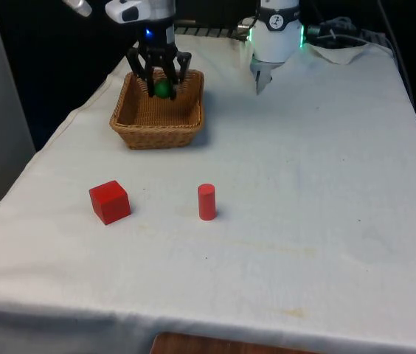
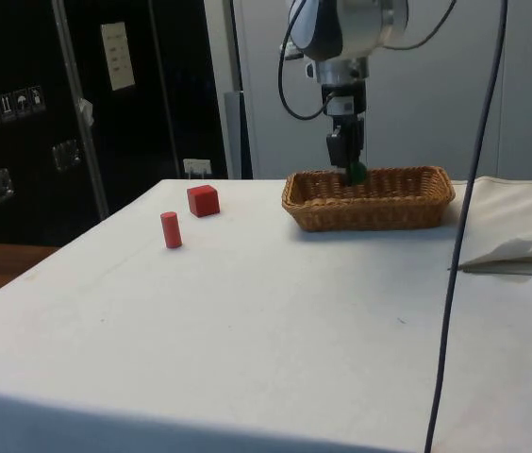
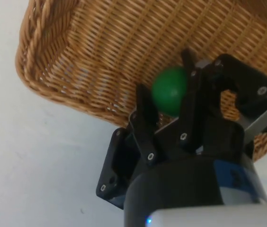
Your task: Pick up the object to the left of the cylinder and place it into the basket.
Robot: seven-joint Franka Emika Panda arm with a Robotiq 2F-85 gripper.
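One green ball [image 1: 163, 88] clamped in jaws over one basket [image 1: 141, 125]; one cube [image 1: 109, 201], one cylinder [image 1: 206, 201].

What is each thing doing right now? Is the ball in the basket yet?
Pincer: shut on the green ball, over the basket.
Green ball: held above the basket's inside, not let go.
Basket: upright on the table.
Red cube: resting on the cloth, untouched.
Red cylinder: standing upright.

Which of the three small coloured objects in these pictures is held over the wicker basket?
The green ball, clamped in the black gripper above the woven wicker basket; the red cube and red cylinder stand on the cloth.
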